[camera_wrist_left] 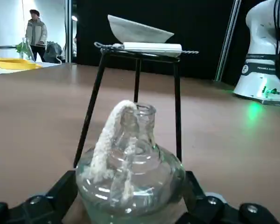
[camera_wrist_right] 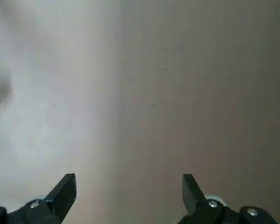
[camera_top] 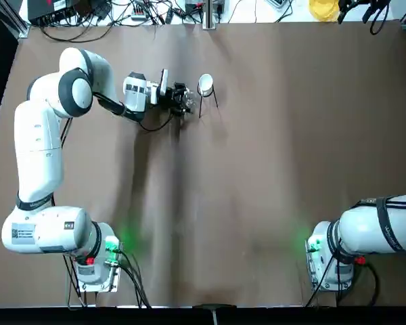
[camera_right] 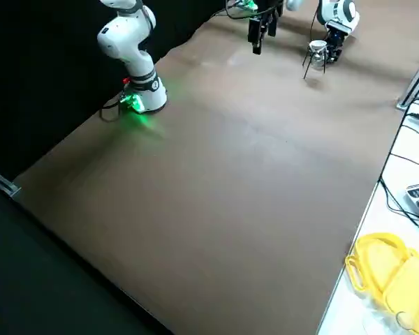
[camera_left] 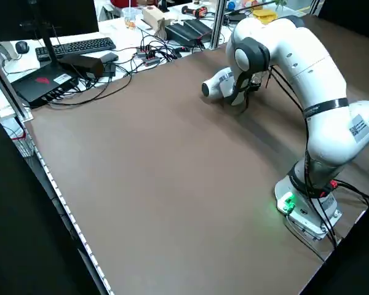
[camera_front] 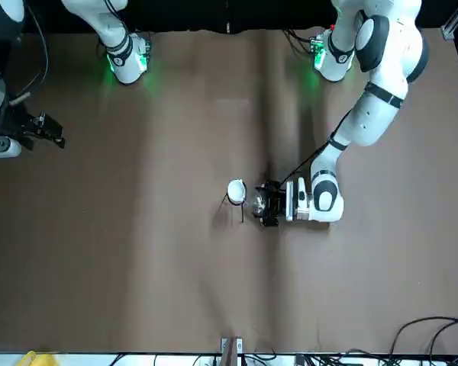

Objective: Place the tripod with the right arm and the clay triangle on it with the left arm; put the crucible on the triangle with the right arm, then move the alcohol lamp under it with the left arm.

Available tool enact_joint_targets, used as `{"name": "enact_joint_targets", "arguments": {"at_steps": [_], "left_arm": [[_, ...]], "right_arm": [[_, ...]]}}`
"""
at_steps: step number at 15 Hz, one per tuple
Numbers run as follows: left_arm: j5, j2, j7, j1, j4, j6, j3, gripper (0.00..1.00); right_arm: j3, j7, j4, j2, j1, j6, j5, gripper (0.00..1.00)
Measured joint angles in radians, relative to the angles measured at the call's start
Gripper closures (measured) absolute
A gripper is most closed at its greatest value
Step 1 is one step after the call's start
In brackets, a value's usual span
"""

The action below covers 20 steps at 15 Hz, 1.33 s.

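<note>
Brown covering spreads over the desk (camera_top: pixel 257 169), and beyond its far edge a person (camera_wrist_left: pixel 37 35) in a pale jacket stands near yellow things (camera_wrist_left: pixel 16 63). Toward that far side, left of the middle as the robot sees it, the tripod (camera_wrist_left: pixel 178 112) stands upright on thin, straight black legs. Across its ring lies the clay triangle (camera_wrist_left: pixel 154 48), with whitish tubes and twisted wire ends poking out past the rim. The crucible (camera_wrist_left: pixel 137 31), a smooth white cup, sits tilted on top. Just beside the tripod, toward the left arm, is the alcohol lamp (camera_wrist_left: pixel 130 179), round-bellied clear glass with a narrow neck and a thick white wick draped out of its mouth. The left claw (camera_wrist_left: pixel 130 186) is fully open, its fingers around the lamp's belly on both sides but not yet closed on it. The right claw (camera_wrist_right: pixel 129 179) hangs over the desk at the right, well apart from the tripod, its fingers spread wide with nothing between them.
</note>
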Motion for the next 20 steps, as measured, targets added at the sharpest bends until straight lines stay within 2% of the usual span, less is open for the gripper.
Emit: {"name": "enact_joint_targets", "arguments": {"at_steps": [4,11,12,14,16,17,20], "left_arm": [[0.0,0.0,0.005,0.013,0.007,-0.002,0.037,0.01],[0.048,-0.018,0.012,0.076,0.008,-0.023,0.039,0.03],[0.05,-0.025,0.012,0.083,0.008,-0.024,0.039,0.07],[0.051,-0.038,0.011,0.085,0.008,-0.027,0.039,0.27],[0.052,-0.045,0.01,0.074,0.008,-0.028,0.037,0.31],[0.052,-0.045,0.01,0.067,0.008,-0.029,0.035,0.37],[0.052,-0.045,0.009,0.049,0.007,-0.028,0.033,0.38]], "right_arm": [[0.005,0.0,-0.001,0.0,0.001,0.001,0.0,0.0],[0.006,0.0,-0.004,0.0,0.004,-0.004,0.0,0.0],[0.006,0.0,-0.006,0.0,0.004,-0.004,0.0,0.0],[0.006,0.0,-0.011,0.0,0.004,-0.004,0.0,0.0],[0.007,0.0,-0.013,0.0,0.004,-0.003,0.0,0.0],[0.007,0.0,-0.014,0.0,0.004,-0.003,0.0,0.0],[0.007,0.0,-0.014,0.0,0.004,-0.003,0.0,0.0]]}}
